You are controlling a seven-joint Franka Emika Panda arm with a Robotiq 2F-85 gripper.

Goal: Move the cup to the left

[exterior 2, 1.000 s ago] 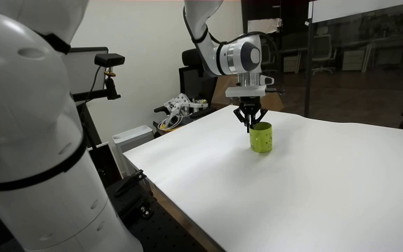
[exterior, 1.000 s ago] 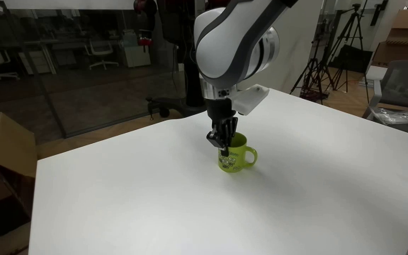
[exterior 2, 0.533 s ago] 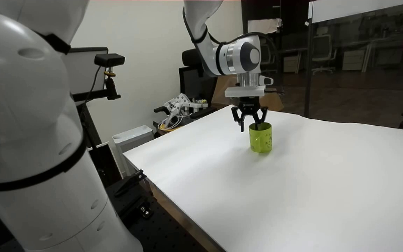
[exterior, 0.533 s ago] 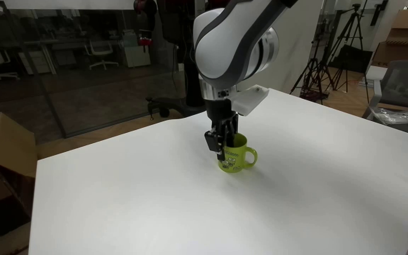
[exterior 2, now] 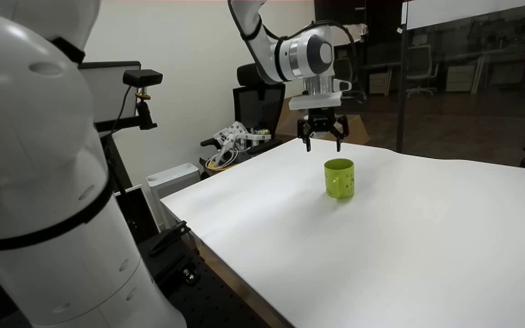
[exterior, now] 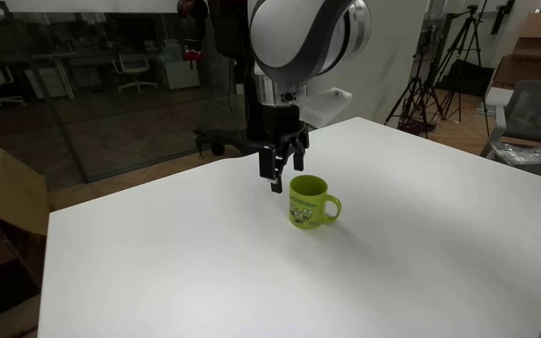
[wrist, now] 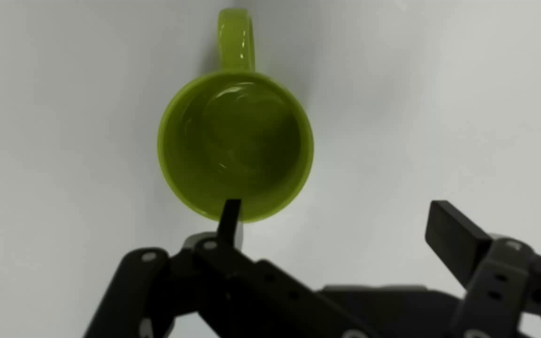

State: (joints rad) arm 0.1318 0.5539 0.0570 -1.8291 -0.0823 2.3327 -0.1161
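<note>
The lime-green cup (exterior: 305,213) stands upright on the white table, its handle (exterior: 335,209) pointing right in that exterior view. In an exterior view the same cup (exterior 2: 339,184) has its handle facing the camera. My gripper (exterior 2: 323,149) hangs above the table, clear of the cup's rim, fingers spread wide with nothing between them. From the wrist view I look down into the empty cup (wrist: 237,131); one finger of the gripper (wrist: 336,202) overlaps the near rim in the picture, while the other finger is off to the right over bare table.
The white table (exterior: 172,263) spreads around the cup on all sides. An opened cardboard box (exterior: 19,192) sits beyond its edge. The thick white arm base (exterior 2: 39,182) fills one side of an exterior view, by the table's edge. A dark chair (exterior 2: 259,107) stands behind.
A second ago the fingers were together at the cup's rim. They have spread apart, and the gripper has risen up and off the cup. The cup has stayed in place.
</note>
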